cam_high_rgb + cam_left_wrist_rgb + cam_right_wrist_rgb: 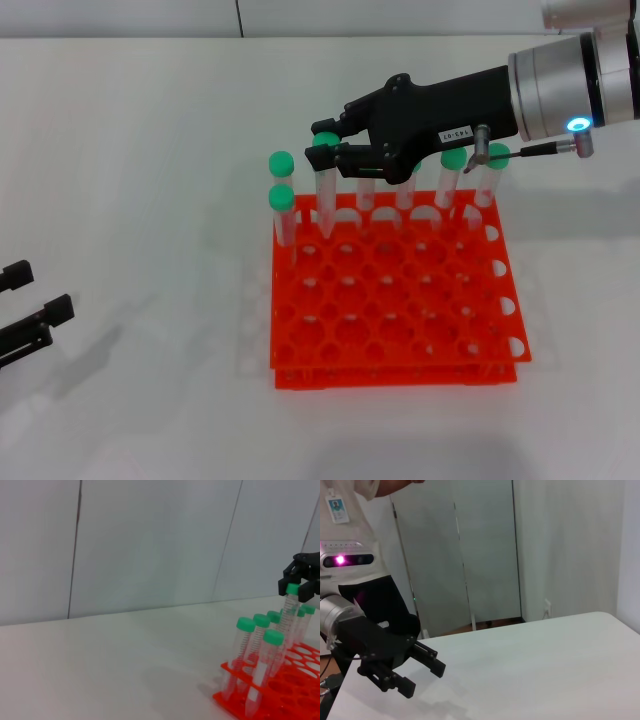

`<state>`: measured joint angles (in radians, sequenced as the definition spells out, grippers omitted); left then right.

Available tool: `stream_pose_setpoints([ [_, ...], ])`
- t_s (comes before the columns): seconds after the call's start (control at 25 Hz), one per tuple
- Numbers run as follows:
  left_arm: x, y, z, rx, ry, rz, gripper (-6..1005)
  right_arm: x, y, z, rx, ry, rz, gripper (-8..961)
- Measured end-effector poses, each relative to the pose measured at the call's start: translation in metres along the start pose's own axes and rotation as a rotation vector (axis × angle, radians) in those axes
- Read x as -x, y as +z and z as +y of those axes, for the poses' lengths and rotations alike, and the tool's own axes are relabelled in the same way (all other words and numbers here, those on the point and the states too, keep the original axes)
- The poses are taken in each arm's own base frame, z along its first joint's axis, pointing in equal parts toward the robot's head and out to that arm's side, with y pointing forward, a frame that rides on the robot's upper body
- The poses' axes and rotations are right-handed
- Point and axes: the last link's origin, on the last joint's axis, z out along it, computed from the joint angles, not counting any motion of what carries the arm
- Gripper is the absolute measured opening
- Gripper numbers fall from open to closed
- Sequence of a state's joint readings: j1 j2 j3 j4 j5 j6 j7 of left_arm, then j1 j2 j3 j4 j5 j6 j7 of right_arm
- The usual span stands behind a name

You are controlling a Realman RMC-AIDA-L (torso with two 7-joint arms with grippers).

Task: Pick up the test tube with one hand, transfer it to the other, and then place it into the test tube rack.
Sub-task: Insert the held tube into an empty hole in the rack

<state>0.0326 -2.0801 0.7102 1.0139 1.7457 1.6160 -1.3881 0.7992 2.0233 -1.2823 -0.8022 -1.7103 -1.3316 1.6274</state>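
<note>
Test tube (pixel 326 180) is at the second-farthest row of the orange rack (pixel 400 330), cap clamped in my right gripper (pixel 333 147) | I ease straight down, then release | left gripper (pixel 25 315) parked, fingers apart.

Black right claw (pixel 328 150), white label, silver arm, blue light
</note>
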Motion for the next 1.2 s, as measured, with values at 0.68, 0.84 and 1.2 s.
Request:
stream_pose_setpoints([
  [0.68,0.0,0.003,0.0,0.007,-0.007,0.005,714,-0.007,0.002,0.002,0.01,0.002,0.014,301],
  [0.84,0.0,0.003,0.0,0.007,-0.007,0.005,714,-0.009,0.002,0.003,0.01,0.003,0.015,307],
  [1.2,0.0,0.005,0.0,0.013,-0.013,0.009,714,-0.012,0.008,0.006,0.004,-0.008,0.026,319],
])
